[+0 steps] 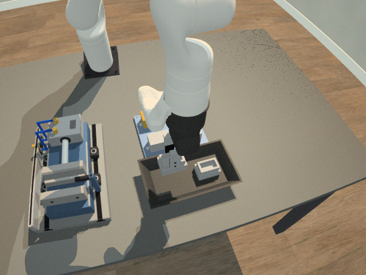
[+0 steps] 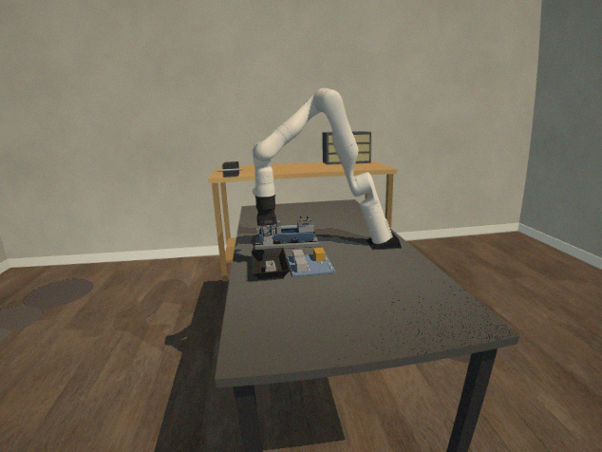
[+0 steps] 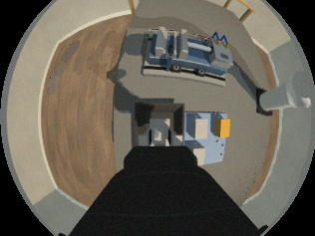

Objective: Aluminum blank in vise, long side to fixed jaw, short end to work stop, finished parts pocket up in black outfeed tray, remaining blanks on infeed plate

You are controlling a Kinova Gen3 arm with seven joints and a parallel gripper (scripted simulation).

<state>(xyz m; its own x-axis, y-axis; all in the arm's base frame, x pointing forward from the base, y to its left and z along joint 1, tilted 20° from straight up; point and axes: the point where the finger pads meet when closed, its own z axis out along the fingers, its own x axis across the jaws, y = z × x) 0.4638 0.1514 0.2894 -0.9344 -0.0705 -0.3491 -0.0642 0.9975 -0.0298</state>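
My gripper (image 1: 172,164) is shut on a gray block (image 1: 172,168) and holds it just above the left half of the black outfeed tray (image 1: 189,173). The fingers hide the block's top, so I cannot tell whether it has a pocket. A finished part (image 1: 206,169) lies pocket up in the right half of the tray. Behind the tray is the blue infeed plate with two gray blanks (image 1: 156,141) and a yellow brass blank (image 1: 143,118) on it. The vise (image 1: 64,168) stands at the left, with the work stop rod (image 1: 83,178) between its jaws. In the wrist view the gripper (image 3: 158,134) is over the tray (image 3: 156,118).
The arm's base (image 1: 100,62) is bolted at the back of the table. The arm's lower links hang over the infeed plate and hide part of it. A wooden side table (image 2: 301,170) stands behind the work table, beyond the vise (image 2: 287,233).
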